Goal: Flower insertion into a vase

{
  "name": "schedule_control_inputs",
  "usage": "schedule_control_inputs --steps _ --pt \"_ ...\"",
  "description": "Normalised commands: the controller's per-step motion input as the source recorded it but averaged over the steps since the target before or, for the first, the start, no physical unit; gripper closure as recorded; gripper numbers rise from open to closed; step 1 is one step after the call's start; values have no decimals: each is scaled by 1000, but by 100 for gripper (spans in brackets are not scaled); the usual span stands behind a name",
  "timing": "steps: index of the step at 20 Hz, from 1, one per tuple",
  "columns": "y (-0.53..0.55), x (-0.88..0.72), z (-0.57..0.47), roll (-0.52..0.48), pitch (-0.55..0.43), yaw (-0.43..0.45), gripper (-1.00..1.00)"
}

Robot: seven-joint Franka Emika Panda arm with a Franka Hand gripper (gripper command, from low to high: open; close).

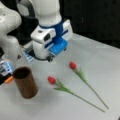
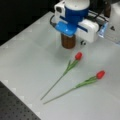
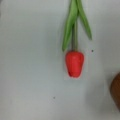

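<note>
Two red tulips lay flat on the white table [image 1: 105, 62]. Neither flower was in the vase [image 1: 25, 82]. The vase stood upright and empty, with its dark mouth open, near a front view's left side. In a front view it [image 2: 68, 41] stood near the top, partly hidden behind the robot's hand.

One tulip [image 1: 52, 80] lay just beside the vase but did not touch it. Its long green stem ran toward a front view's bottom right. The second tulip [image 1: 73, 65] lay a bit farther from the vase, and its stem ran the same way. The two stems came close together at their far ends. In a front view the same two flowers [image 2: 78, 55] [image 2: 100, 74] lay with their red heads pointing up and to the right.

The gripper [image 1: 50, 58] hung above the table, between the vase and the tulips, with its white and blue body above it. It held nothing. Its fingers were fully open.

The wrist view looked straight down on one tulip [image 3: 74, 63], red head low and green leaves above. A brown edge of the vase [image 3: 116, 91] showed at the right side.
</note>
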Motion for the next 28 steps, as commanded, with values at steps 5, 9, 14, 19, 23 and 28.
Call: schedule_control_inputs --steps 5,9,14,19,23,28 --pt "-85 378 -111 -6 67 100 -100" --pt "-60 319 -6 -7 126 135 -100" --pt "-116 378 -117 27 214 160 -100" --pt "-136 407 -137 64 157 121 -100" --pt "-41 307 -72 91 110 46 -100" --pt "-2 199 -77 101 91 -35 -100"
